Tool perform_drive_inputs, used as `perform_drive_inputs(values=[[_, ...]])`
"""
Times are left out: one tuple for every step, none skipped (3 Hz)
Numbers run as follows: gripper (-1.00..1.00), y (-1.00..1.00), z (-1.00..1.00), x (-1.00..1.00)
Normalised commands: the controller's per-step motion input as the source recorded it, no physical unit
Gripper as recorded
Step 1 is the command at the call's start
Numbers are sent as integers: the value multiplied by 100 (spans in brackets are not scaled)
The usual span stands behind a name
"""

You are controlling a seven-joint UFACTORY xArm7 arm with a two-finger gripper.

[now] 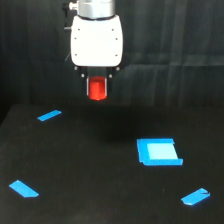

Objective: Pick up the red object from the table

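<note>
Open air beneath the raised tool (97, 90); only flat blue tape strips (49, 115) on the table (90, 170).

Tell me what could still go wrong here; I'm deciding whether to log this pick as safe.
1. The pincer holds the red object well above the table; only its fingers at the sides bear it, so a slip would likely mean a drop.
2. The block's lower end pokes below the fingers, so the hold may be shallow.
3. If dropped, it could roll toward the blue square patch.
</note>
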Motion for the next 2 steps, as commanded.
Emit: perform_drive_inputs(values=[[-100,-9,26,5],[-96,-1,25,8]])
